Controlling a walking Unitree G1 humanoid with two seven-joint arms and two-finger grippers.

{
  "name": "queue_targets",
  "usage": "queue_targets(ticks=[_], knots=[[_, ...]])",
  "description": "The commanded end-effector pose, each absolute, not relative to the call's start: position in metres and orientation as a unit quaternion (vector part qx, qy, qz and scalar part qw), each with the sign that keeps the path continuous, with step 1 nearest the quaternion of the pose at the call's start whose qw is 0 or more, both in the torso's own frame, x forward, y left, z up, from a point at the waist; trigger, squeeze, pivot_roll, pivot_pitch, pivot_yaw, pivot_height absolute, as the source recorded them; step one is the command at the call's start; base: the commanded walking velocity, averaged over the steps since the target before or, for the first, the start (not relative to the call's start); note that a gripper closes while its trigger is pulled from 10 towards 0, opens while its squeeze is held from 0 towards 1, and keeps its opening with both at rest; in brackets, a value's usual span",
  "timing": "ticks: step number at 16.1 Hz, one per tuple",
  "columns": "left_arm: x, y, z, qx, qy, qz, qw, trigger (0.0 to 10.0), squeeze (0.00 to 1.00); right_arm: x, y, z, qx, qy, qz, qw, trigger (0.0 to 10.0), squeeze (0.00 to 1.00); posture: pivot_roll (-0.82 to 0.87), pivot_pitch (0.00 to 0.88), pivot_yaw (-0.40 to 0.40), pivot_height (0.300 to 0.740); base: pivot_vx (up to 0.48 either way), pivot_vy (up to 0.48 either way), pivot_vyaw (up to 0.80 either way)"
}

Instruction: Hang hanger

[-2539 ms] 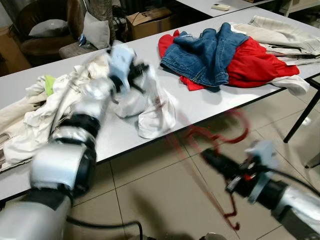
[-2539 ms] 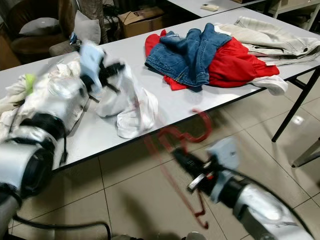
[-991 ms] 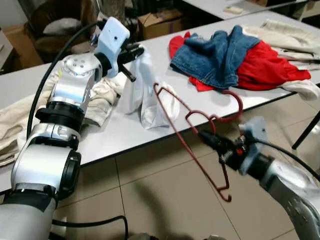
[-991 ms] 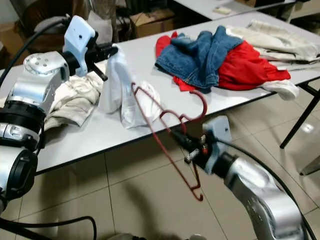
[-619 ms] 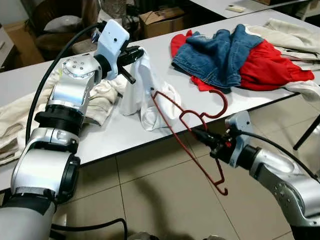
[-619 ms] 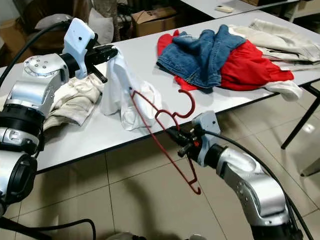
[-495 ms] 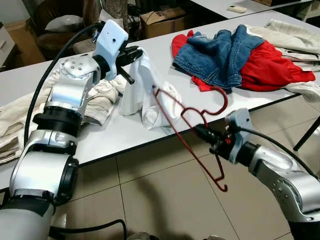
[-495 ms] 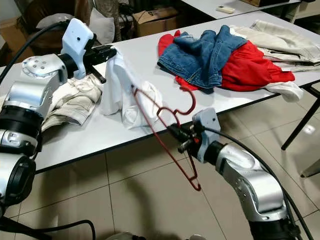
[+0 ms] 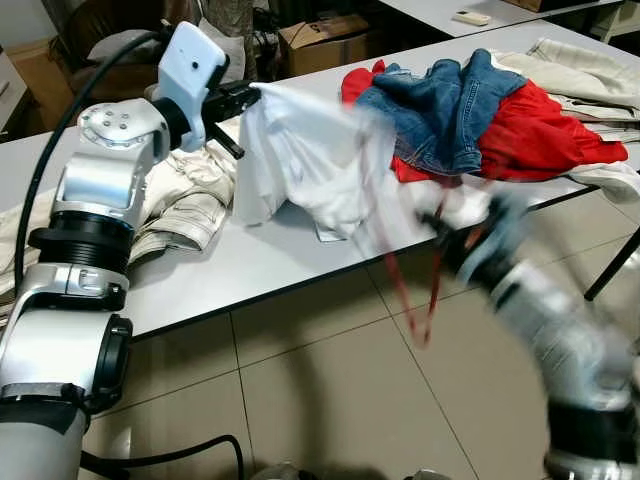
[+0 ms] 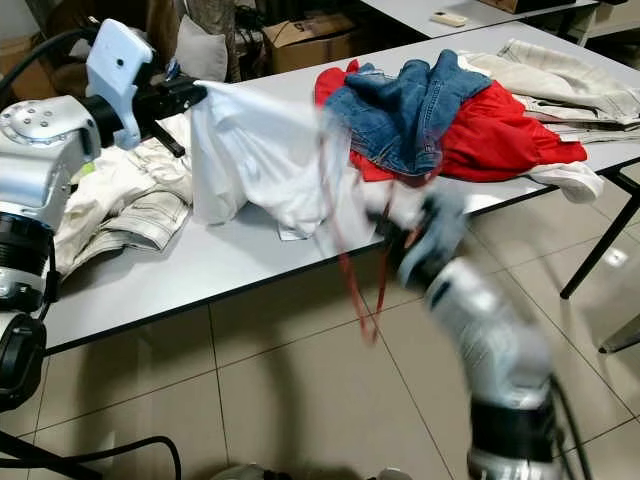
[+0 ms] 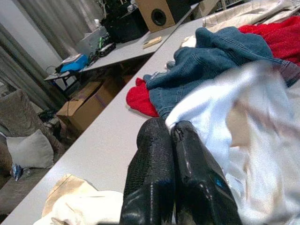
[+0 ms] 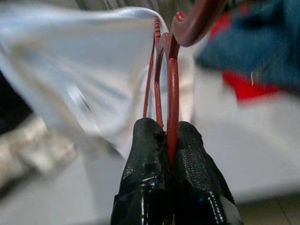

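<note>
Red hanger (image 12: 171,70), white shirt (image 9: 300,160), blue denim (image 9: 440,100) over red garment (image 9: 540,125), grey table (image 9: 230,265).

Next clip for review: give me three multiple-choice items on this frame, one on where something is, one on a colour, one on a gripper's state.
1. Where does the denim garment lie?
A. on the floor
B. on the table, over a red garment
C. on the armchair

2. What colour is the hanger?
A. red
B. black
C. white

3. How is the right gripper?
A. wide open
B. shut on the hanger
C. shut on denim

Key: 1 B, the blue denim rests on red cloth on the tabletop. 2 A, the wrist view shows a dark red wire. 3 B, both black fingers clamp the wire between them.
</note>
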State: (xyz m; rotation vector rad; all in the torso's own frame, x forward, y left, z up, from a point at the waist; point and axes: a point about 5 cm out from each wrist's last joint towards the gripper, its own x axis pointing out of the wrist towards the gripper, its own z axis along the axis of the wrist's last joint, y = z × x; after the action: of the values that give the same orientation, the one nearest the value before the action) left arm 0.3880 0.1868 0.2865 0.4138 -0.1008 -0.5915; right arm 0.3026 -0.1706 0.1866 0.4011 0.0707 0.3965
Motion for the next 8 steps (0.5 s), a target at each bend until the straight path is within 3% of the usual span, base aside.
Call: queue_targets(ticks=[1, 4, 5, 7, 8], knots=[[0.385, 0.195, 0.301, 0.202, -0.07, -0.275, 0.937, 0.0, 0.0, 0.303, -0.177, 0.2, 0.222, 0.004, 0.191, 0.956, 10.0, 0.0, -0.12, 0.0, 0.117, 0.74, 0.0, 0.0, 0.0], [0.374, 0.192, 0.283, 0.156, -0.047, -0.298, 0.94, 0.0, 0.0, 0.294, -0.185, 0.173, 0.263, 0.085, 0.167, 0.946, 10.0, 0.0, -0.13, 0.0, 0.111, 0.74, 0.0, 0.0, 0.0], [0.368, 0.187, 0.265, 0.125, -0.035, -0.308, 0.942, 0.0, 0.0, 0.287, -0.177, 0.155, 0.303, 0.122, 0.166, 0.93, 10.0, 0.0, -0.13, 0.0, 0.111, 0.74, 0.0, 0.0, 0.0], [0.36, 0.181, 0.258, 0.083, -0.035, -0.334, 0.938, 0.0, 0.0, 0.285, -0.172, 0.151, 0.358, 0.122, 0.16, 0.912, 10.0, 0.0, -0.13, 0.0, 0.118, 0.74, 0.0, 0.0, 0.0], [0.352, 0.178, 0.253, 0.057, -0.027, -0.362, 0.93, 0.0, 0.0, 0.289, -0.17, 0.152, 0.417, 0.109, 0.156, 0.889, 10.0, 0.0, -0.13, 0.0, 0.121, 0.74, 0.0, 0.0, 0.0]])
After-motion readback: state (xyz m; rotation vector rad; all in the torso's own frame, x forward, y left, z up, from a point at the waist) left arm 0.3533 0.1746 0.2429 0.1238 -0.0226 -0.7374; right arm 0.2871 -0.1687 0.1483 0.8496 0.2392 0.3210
